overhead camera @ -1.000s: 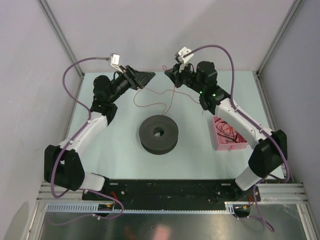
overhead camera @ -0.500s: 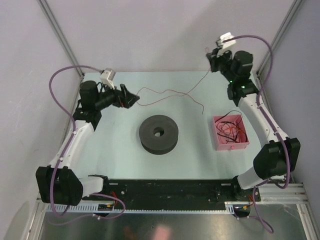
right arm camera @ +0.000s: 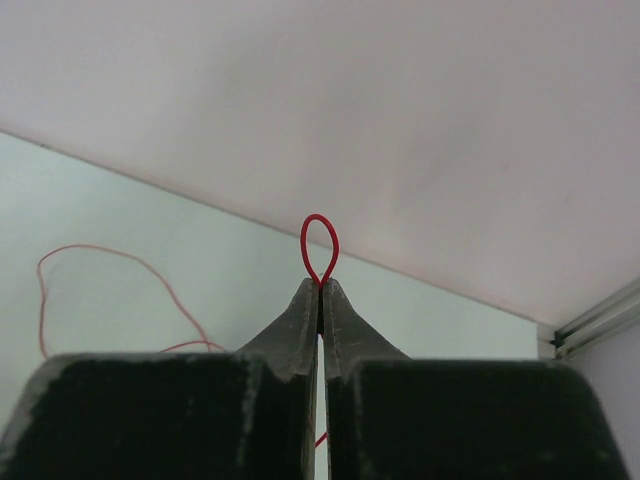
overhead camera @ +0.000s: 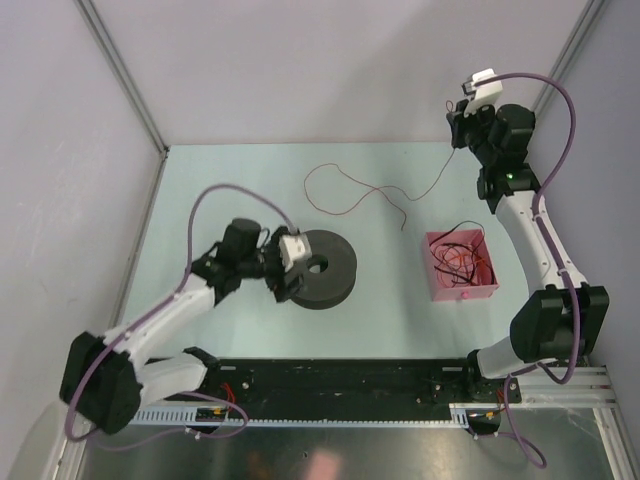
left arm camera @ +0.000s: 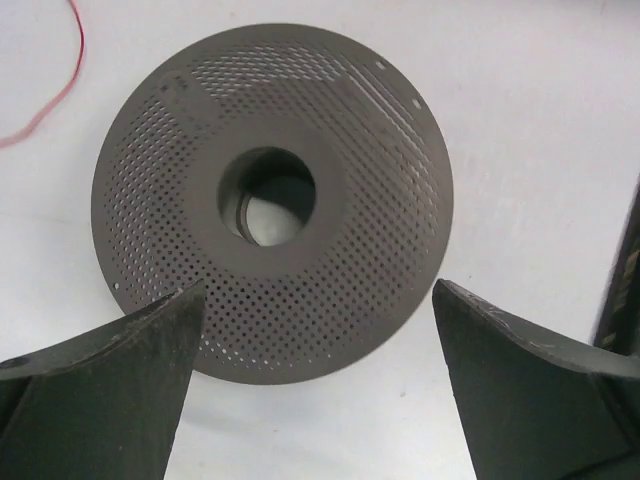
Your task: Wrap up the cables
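- The table [overhead camera: 220,190] is walled on three sides. Most of the bare room lies along its left side, from 8 round to 11 o'clock of the spool [overhead camera: 335,282].
- The spool lies flat at mid-table with free surface all round it. The pink tray [overhead camera: 462,294] sits well apart at its 3 o'clock, near the right edge, with a tangle of red and dark wires [overhead camera: 458,262] inside.
- The loose red wire [overhead camera: 340,172] curls over the table from 12 to 1 o'clock of the spool. It does not touch the spool. Its far end rises to the right gripper [overhead camera: 458,128].
- The right arm stands tall in the far right corner, close to both walls. Its jaws are pressed together on the wire [right arm camera: 319,215], and a small loop pokes out past the tips.
- The left arm lies low and folded, reaching in from 8 o'clock. The left gripper [overhead camera: 290,268] hangs over the spool's 9 o'clock rim.
- Its fingers [left arm camera: 120,390] are spread wide and hold nothing. The perforated spool face [left arm camera: 350,200] shows between them.
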`<state>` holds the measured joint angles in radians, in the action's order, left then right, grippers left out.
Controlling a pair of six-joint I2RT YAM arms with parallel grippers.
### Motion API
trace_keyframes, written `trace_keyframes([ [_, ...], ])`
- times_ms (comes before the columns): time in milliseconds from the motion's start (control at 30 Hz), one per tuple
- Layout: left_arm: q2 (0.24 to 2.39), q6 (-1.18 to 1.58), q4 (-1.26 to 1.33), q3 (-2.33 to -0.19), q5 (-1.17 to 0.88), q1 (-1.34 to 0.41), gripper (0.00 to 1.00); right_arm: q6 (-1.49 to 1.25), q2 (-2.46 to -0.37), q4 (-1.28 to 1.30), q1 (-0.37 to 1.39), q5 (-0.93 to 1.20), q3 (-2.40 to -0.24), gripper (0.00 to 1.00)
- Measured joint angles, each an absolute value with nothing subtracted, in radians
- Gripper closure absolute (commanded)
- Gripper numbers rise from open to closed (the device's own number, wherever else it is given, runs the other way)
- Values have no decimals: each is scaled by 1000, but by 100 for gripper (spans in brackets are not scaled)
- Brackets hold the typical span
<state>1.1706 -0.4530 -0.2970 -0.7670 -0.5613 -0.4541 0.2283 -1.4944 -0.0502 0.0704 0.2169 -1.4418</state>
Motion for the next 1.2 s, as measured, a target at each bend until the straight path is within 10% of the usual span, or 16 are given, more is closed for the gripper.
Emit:
trace_keyframes([
  [333,826,-941,20,-297,-324,-702,0,207,-1478,-3,125,257,-1376,100],
  [667,952,-1119,438,-143,-127,-904,3,206,-1468,12,159,279,-1354,100],
  [833,1154,-1162,629,-144,-52,-928,21,203,-1463,12,168,287,-1343,100],
  [1200,1287,-1211,806,-200,88,-932,98,199,-1462,49,176,310,-1339,100],
])
